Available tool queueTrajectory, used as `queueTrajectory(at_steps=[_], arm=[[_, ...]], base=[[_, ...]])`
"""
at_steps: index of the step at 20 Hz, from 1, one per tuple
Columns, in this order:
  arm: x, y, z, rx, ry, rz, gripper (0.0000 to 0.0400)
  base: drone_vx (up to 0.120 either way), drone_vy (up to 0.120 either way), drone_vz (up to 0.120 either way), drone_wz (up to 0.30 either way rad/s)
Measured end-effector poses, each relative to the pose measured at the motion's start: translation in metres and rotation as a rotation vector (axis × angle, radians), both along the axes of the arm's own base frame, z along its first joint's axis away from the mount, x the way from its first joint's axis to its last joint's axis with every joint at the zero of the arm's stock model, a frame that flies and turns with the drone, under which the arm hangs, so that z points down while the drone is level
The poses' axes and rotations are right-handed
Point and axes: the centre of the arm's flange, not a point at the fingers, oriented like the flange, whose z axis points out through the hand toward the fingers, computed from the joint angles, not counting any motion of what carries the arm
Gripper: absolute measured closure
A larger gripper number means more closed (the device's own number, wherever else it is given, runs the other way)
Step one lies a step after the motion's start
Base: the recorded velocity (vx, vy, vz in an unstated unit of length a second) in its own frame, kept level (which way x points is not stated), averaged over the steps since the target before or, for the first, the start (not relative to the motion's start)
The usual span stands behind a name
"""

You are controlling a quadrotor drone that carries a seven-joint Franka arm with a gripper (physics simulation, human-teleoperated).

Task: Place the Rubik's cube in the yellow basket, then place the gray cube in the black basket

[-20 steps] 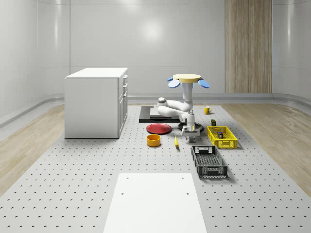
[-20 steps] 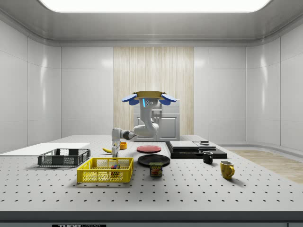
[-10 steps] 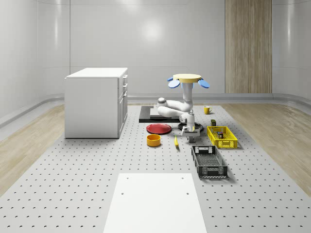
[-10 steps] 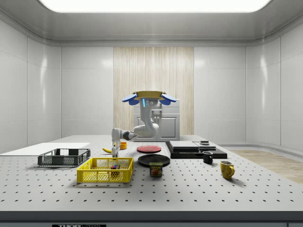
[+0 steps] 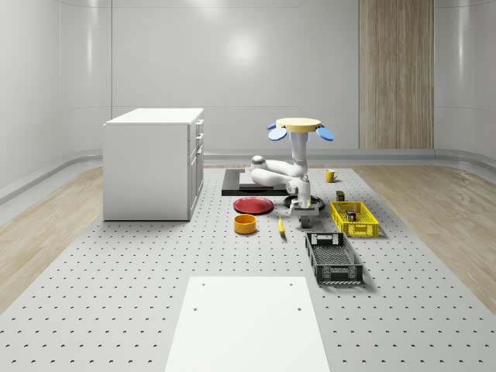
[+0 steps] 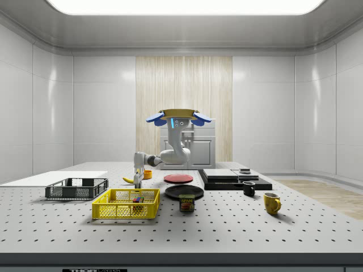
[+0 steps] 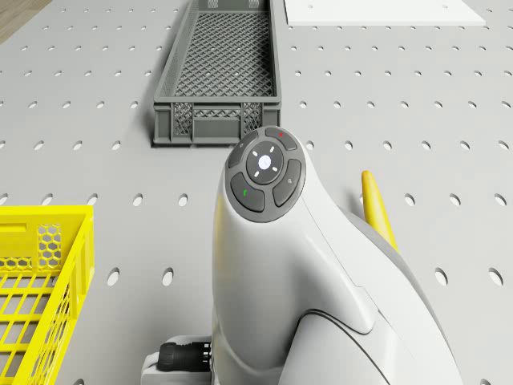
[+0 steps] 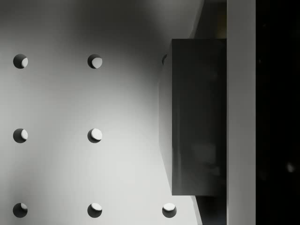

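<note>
The black basket (image 5: 339, 273) waits. Behind it, little has shifted in a second: the pincer (image 5: 303, 203) hangs low over the bench (image 5: 116, 294), beside the banana (whether it grips, I cannot tell). Beyond, the Rubik's cube (image 6: 136, 199) lies in the yellow basket (image 5: 355, 229), so half is done. The drone (image 5: 299, 125) hovers over the bench behind.

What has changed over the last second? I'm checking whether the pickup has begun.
Nothing has visibly changed: the drone hovers over the table, and its claw hangs low between the yellow basket and the banana.

"SPAM" label on the can (image 6: 186, 202), partly legible "THORLABS" on table edge (image 6: 85, 270)
</note>
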Motion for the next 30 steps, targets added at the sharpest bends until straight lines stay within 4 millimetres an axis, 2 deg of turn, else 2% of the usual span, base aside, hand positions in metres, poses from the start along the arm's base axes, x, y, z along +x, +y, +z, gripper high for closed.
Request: queueTrajectory(at_steps=[6, 10, 13, 16, 26, 30], arm=[[0.0, 0.0, -0.02, 0.0, 0.0, 0.0, 0.015], [0.0, 0.0, -0.026, 0.0, 0.0, 0.0, 0.015], [0.0, 0.0, -0.028, 0.0, 0.0, 0.0, 0.015], [0.0, 0.0, -0.029, 0.0, 0.0, 0.0, 0.015], [0.0, 0.0, -0.029, 0.0, 0.0, 0.0, 0.015], [0.0, 0.0, -0.029, 0.0, 0.0, 0.0, 0.015]], base=[[0.0, 0.0, 0.12, 0.0], [0.0, 0.0, 0.12, 0.0], [0.107, 0.0, 0.12, 0.0], [0.12, 0.027, 0.013, 0.0], [0.12, 0.116, 0.0, 0.0], [0.12, 0.01, 0.0, 0.0]])
